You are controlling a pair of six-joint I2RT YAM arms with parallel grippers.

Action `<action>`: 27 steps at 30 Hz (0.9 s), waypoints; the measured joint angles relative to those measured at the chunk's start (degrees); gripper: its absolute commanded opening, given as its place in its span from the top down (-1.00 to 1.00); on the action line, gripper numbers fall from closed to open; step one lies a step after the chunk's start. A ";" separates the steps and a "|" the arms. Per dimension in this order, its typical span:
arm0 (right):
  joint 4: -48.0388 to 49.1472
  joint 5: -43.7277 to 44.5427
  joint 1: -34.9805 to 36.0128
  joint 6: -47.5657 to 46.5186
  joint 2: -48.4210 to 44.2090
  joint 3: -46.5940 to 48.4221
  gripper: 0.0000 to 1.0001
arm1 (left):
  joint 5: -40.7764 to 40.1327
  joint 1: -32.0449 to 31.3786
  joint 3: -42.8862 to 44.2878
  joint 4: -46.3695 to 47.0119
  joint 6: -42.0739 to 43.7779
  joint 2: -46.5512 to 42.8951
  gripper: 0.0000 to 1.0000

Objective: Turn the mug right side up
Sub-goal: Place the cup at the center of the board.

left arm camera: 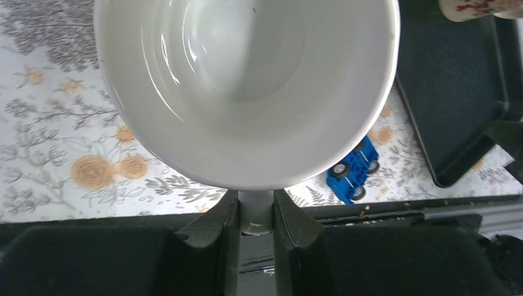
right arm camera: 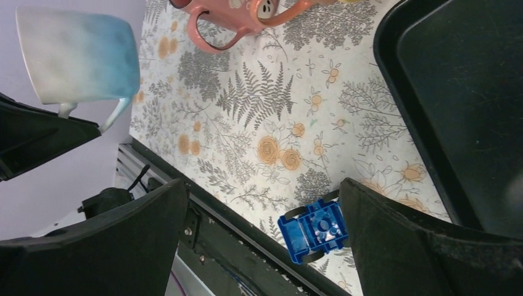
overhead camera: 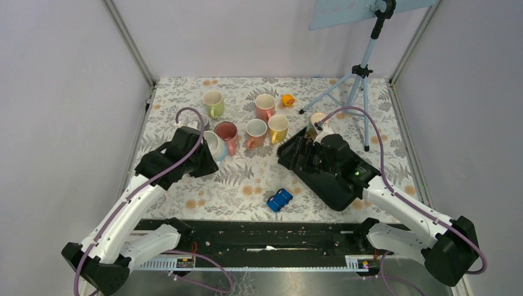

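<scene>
A white mug with a blue-tinted base (overhead camera: 214,145) is held by my left gripper (overhead camera: 203,155), clear of the floral table. In the left wrist view the gripper (left arm camera: 256,206) is shut on the mug's handle (left arm camera: 256,216), and the mug's open mouth (left arm camera: 247,80) faces the camera. The right wrist view shows the same mug (right arm camera: 77,55) from the side, tilted. My right gripper (overhead camera: 300,150) is open and empty above the black tray (overhead camera: 336,185). Its jaws (right arm camera: 262,185) stand wide apart.
Several upright mugs stand behind: green (overhead camera: 213,103), pink (overhead camera: 265,106), yellow (overhead camera: 278,127), peach (overhead camera: 255,132), rose (overhead camera: 227,135). A patterned mug (overhead camera: 317,120) sits by the tray. A blue toy car (overhead camera: 279,200) lies near the front. A tripod (overhead camera: 361,74) stands back right.
</scene>
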 measured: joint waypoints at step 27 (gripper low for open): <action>-7.69 2.89 0.00 -6.43 -4.31 2.14 -1.00 | 3.39 20.50 -2.91 9.33 13.25 26.29 1.00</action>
